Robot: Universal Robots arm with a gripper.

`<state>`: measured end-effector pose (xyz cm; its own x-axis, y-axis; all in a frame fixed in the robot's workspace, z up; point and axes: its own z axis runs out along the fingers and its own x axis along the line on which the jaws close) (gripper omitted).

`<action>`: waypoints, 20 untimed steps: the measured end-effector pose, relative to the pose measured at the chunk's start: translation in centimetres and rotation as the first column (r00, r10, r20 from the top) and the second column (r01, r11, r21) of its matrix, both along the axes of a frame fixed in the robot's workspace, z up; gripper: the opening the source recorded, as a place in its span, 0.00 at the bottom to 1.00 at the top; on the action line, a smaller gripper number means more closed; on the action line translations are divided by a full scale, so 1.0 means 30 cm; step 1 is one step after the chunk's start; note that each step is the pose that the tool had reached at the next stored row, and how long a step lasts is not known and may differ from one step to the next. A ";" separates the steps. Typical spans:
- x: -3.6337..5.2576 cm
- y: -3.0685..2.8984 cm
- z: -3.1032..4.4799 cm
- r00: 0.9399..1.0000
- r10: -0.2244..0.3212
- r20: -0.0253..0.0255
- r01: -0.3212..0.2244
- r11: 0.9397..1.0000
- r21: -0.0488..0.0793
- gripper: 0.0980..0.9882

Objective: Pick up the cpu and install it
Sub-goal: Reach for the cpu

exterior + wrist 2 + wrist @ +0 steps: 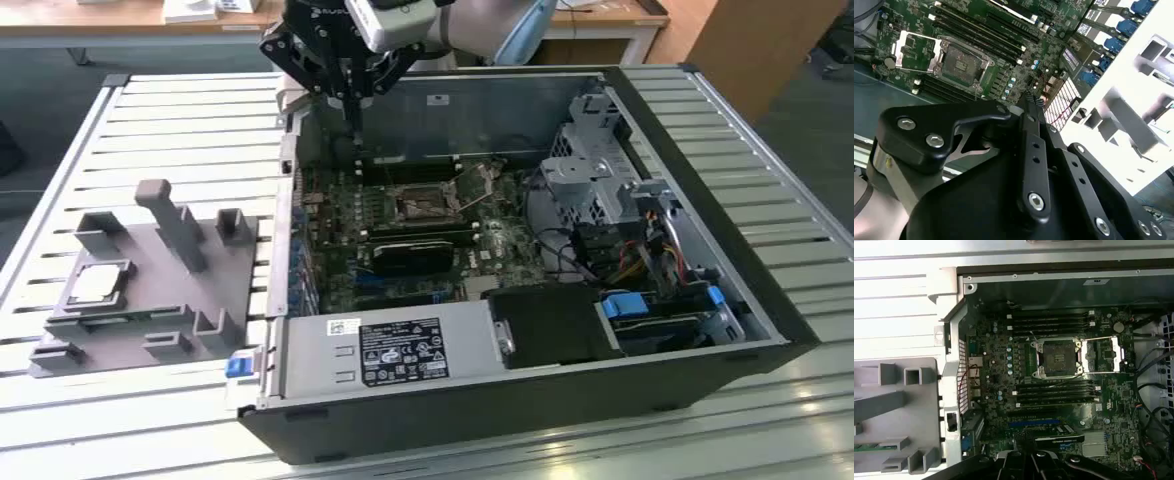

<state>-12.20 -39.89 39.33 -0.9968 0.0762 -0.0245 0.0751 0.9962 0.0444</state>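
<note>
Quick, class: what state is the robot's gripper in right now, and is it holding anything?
Gripper: closed, holding nothing; the cpu lies on the grey fixture, apart from it.

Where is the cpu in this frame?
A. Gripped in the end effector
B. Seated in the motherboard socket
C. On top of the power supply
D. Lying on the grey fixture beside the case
D: the cpu lies on the grey fixture outside the case, on the exterior view's left, and the socket is bare.
</note>
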 end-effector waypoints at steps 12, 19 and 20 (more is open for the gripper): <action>-0.007 0.000 0.000 1.000 0.000 0.000 0.000 1.000 0.000 0.01; -0.015 0.000 0.000 1.000 0.000 0.000 0.000 1.000 0.000 0.01; -0.016 0.000 0.000 1.000 0.000 0.000 0.000 1.000 0.000 0.01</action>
<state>-12.68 -39.89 39.33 -0.9968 0.0762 -0.0244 0.0751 0.9962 0.0443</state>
